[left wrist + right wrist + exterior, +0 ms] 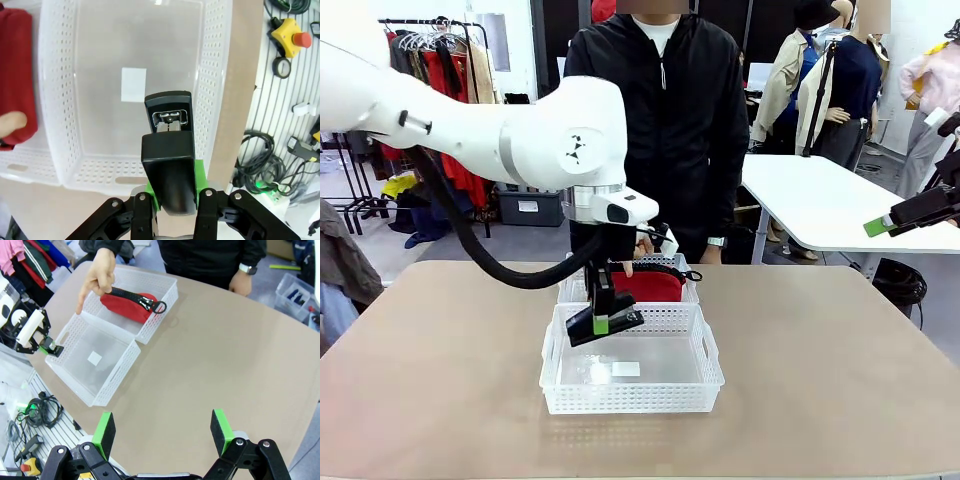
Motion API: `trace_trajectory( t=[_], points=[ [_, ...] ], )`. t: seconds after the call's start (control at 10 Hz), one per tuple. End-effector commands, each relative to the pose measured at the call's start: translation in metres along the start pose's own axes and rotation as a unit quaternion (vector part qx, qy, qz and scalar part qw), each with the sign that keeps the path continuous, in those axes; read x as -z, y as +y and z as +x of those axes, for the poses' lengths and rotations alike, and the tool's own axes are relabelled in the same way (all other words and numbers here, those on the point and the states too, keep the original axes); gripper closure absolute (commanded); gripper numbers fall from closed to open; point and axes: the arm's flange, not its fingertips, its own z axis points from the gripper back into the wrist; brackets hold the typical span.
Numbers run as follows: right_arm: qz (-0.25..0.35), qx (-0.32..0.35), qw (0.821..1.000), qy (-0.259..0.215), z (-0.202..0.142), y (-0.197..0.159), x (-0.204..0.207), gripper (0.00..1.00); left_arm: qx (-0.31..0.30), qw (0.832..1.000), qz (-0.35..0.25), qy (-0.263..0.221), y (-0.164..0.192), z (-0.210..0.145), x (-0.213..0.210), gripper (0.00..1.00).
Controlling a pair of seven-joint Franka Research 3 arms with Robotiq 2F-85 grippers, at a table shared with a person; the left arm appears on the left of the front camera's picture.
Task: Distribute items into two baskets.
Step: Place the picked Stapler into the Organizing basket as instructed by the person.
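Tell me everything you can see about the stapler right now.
The stapler is small, black and elongated, apparently plastic, with a metal staple mechanism showing at its front end. The left hand is shut on it between green pads, holding it tilted in the air above the near basket, which holds nothing but a white label. Nothing else touches it.

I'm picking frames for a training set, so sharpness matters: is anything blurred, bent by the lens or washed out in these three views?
Front view: even indoor light, sharp, faint shadow under the near basket. Left wrist view: the stapler looms large and slightly soft in the left gripper, basket walls bow outward. Right wrist view: wide-angle stretch at the edges, right gripper and red pouch crisp, no glare.
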Motion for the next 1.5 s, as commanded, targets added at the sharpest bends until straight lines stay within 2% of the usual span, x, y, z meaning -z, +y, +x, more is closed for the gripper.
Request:
trace_trajectory(
  t=[0.0, 0.5, 1.0, 1.4],
  points=[
    [0.001, 0.000, 1.000, -0.001, 0.001, 0.000, 0.000, 0.00, 0.024, 1.000, 0.007, 0.005, 0.004, 0.011, 0.008, 1.00],
    [0.001, 0.000, 1.000, -0.001, 0.001, 0.000, 0.000, 0.00, 0.050, 0.998, 0.025, 0.016, -0.003, 0.042, 0.044, 1.00],
    [0.001, 0.000, 1.000, -0.001, 0.001, 0.000, 0.000, 0.00, 0.048, 0.997, 0.051, 0.021, -0.008, 0.051, 0.079, 1.00],
    [0.001, 0.000, 1.000, -0.001, 0.001, 0.000, 0.000, 0.00, 0.039, 0.998, 0.043, 0.021, -0.006, 0.054, 0.102, 1.00]
  ],
)
